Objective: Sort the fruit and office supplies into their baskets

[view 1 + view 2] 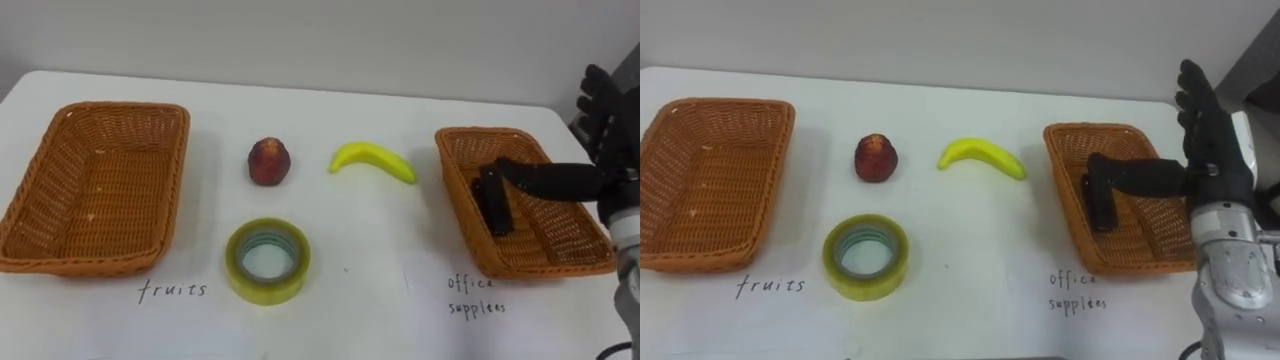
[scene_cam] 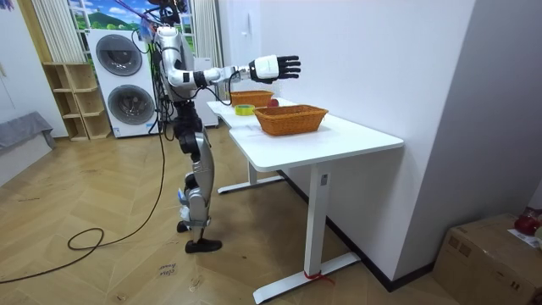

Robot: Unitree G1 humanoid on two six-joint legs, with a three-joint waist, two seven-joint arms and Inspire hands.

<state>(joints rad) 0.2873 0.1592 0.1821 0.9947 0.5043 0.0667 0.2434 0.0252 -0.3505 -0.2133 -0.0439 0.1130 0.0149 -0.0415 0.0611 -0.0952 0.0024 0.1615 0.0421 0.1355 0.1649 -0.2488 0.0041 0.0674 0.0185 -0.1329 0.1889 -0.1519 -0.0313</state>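
Tape roll (image 1: 865, 283) next, likely: holds right hand (image 1: 1214, 158) fingers spread, empty, above office basket (image 1: 1135, 262); needs reach down-left of them.

Dark item (image 1: 1101, 208) in right basket (image 1: 1120, 128) — partly behind thumb of right hand (image 1: 1215, 160)

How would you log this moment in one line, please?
right hand open over right wicker basket; black object inside; red fruit, yellow banana, yellow tape roll unsorted
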